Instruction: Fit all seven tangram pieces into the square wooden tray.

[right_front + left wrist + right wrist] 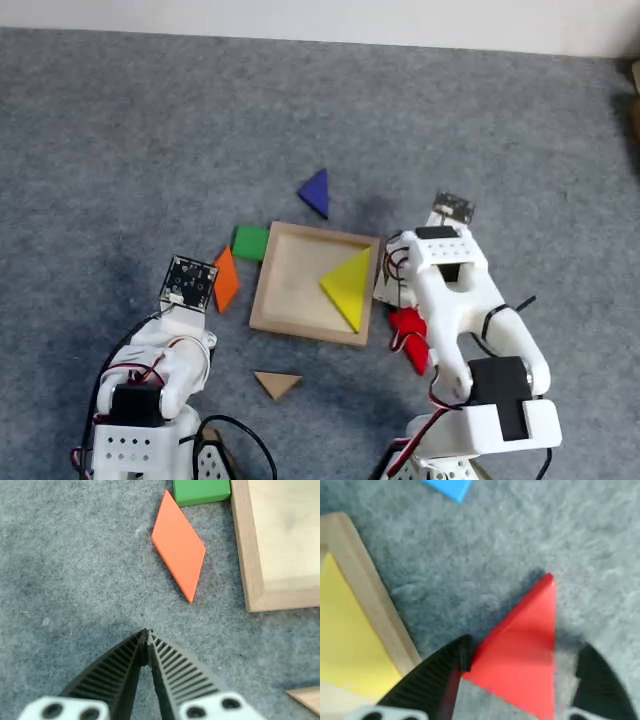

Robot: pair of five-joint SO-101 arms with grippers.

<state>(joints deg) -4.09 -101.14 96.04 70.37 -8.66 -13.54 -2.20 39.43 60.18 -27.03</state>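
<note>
- The right arm (470, 330) stands nearest the high camera, bent over the grey surface (120, 150) just off the tray's right side.
- Its fingers (432, 682) are spread, with the red triangle (520, 665) lying flat between them: one fingertip sits at the triangle's edge, the other stands apart, so nothing is pinched.
- The left arm (160, 380) sits back, its fingers (120, 675) pressed together and holding nothing.
- The square wooden tray (262, 290) lies between the arms (to the left of the red triangle).
- The yellow triangle (350, 285) is inside, against the right rim.
- The orange parallelogram (226, 279) and green square (251, 242) lie just outside the tray's left corner, ahead of the left fingers.
- The dark blue triangle (316, 192) lies beyond the tray, the tan triangle (277, 383) in front.
- A light blue piece (447, 486) lies beyond the red triangle.
- By my reckoning the red triangle is the right arm's piece, needing a close and a leftward carry.
</note>
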